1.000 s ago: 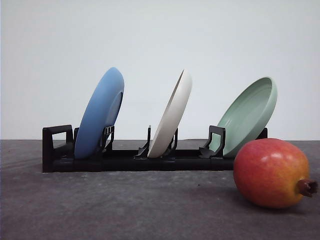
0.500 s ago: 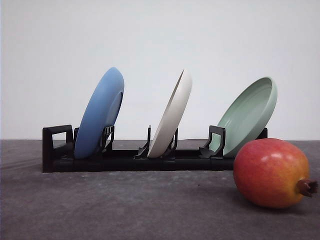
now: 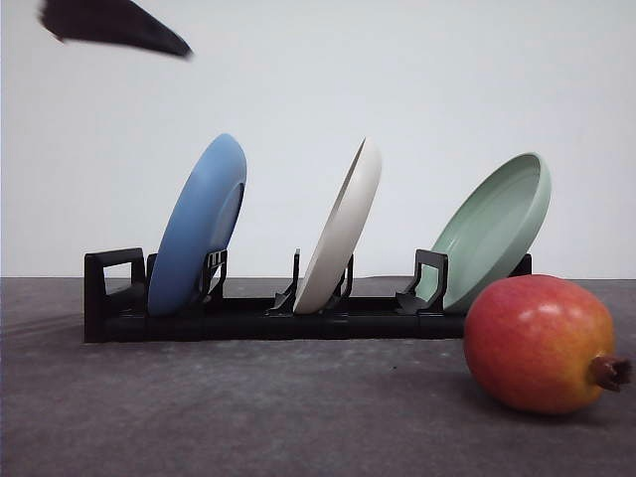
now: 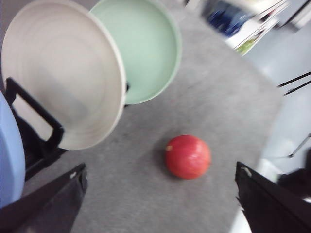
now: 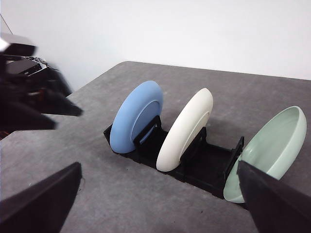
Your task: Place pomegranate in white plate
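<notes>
— Front view, biggest first?
— Grey table (image 3: 248,417) across the whole lower half. On it a long black rack (image 3: 248,318), three plates standing tilted in its slots: blue plate (image 3: 199,224) at the left, white plate (image 3: 343,229) in the middle, green plate (image 3: 497,229) at the right.

— And the fruit?
— Pomegranate (image 3: 539,343) lying on the table in front of the rack's right end, near the green plate, well apart from the white plate. Brown crown nub pointing right.

— Left wrist view?
— Looking down past the white plate (image 4: 63,73) and green plate (image 4: 141,46) to the pomegranate (image 4: 188,157), blurred. Left gripper (image 4: 160,204) with jaws spread wide, nothing between them, high above the table.

— Right wrist view?
— Right gripper (image 5: 160,204) with jaws likewise spread and empty, facing the rack (image 5: 194,162). Left arm (image 5: 29,97) dark and blurred at the side, over the table's edge.

— Smallest thing in the front view?
— Dark blurred piece of the left arm (image 3: 114,25) in the upper left corner.
</notes>
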Robot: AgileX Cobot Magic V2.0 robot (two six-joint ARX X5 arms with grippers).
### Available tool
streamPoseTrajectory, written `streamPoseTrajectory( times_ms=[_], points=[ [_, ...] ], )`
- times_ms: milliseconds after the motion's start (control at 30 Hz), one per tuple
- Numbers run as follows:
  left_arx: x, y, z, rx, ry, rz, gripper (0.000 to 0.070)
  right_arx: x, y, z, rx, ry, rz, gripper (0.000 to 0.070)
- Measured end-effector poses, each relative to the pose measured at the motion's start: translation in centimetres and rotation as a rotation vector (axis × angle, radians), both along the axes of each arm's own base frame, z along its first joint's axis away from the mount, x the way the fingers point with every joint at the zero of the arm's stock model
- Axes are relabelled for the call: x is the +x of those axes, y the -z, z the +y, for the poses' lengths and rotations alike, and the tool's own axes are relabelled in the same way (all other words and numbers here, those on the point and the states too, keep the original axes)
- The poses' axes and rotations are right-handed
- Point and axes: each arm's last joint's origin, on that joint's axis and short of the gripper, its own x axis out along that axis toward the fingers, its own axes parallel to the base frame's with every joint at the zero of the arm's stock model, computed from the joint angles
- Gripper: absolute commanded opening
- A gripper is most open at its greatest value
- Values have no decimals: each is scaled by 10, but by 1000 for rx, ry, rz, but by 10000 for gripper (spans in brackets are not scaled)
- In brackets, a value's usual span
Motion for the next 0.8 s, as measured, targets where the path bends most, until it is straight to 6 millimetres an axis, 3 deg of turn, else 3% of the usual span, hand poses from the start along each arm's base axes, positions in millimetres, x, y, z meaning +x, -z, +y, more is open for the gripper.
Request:
streamPoseTrajectory(
  times_ms=[433,633,800],
  points=[
    [64,3,-102,241,-88,-15,596,0,0,0,0,0,0,654],
    [78,28,-135,273,-95,-49,592,0,0,0,1,0,1,654],
    [85,49,-149,304,-95,-52,590,0,0,0,6,2,6,654]
  ],
)
